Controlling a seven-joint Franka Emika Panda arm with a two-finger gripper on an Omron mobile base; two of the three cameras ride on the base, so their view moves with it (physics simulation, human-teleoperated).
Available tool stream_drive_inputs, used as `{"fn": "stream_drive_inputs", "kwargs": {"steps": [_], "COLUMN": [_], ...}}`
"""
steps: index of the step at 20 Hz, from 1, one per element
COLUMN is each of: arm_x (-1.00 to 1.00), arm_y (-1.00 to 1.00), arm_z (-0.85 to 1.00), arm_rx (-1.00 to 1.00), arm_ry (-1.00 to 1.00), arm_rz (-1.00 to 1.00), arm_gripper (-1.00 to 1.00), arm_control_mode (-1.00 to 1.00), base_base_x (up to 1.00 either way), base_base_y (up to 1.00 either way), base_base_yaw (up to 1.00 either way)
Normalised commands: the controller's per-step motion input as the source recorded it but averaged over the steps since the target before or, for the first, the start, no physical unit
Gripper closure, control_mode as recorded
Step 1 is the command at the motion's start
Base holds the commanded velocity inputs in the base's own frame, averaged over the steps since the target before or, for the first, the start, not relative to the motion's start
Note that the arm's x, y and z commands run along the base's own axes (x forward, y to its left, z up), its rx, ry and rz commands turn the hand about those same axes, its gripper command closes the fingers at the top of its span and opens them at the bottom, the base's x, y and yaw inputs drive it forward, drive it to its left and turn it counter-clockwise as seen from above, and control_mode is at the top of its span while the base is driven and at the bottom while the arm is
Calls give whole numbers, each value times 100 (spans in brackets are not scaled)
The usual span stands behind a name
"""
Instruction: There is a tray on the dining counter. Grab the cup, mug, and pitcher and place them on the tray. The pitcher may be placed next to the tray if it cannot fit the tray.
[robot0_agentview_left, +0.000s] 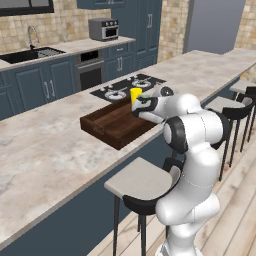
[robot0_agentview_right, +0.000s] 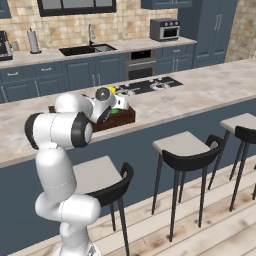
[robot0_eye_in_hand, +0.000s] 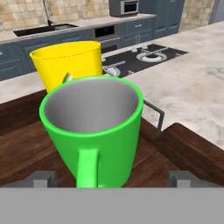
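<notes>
Hand view: bright green cylindrical mug (robot0_eye_in_hand: 94, 131), grey inside, stands upright in the dark brown wooden tray (robot0_eye_in_hand: 192, 153), handle toward the camera. Bright yellow handleless cup (robot0_eye_in_hand: 68, 63) stands directly behind it, touching or nearly so.

Gripper (robot0_eye_in_hand: 111, 177) spread wide, dark tips to either side of the mug's base, not pinching it.

Left base view: the arm hides the mug; only the cup's top shows at the tray's far end. The tray rests on the beige marbled bench (robot0_agentview_left: 45, 150), beside the black stovetop panel (robot0_agentview_left: 127, 87). Grey stools (robot0_agentview_right: 182, 145) line the near side.
</notes>
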Motion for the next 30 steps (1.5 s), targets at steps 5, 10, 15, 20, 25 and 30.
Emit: {"fn": "stream_drive_inputs", "kwargs": {"steps": [5, 10, 15, 20, 25, 30], "arm_x": [-39, -59, -50, -79, -98, -100], "arm_y": [0, 0, 12, 11, 12, 9], "arm_z": [24, 41, 50, 52, 45, 35], "arm_rx": [0, 0, 0, 0, 0, 0], "arm_ry": [0, 0, 9, 10, 2, 0], "arm_rz": [0, 0, 0, 0, 0, 0], "arm_gripper": [-100, -100, -100, -100, -100, -100], "arm_control_mode": [-100, -100, -100, -100, -100, -100], "base_base_x": [0, 0, 0, 0, 0, 0], "base_base_y": [0, 0, 0, 0, 0, 0], "base_base_yaw": [0, 0, 0, 0, 0, 0]}}
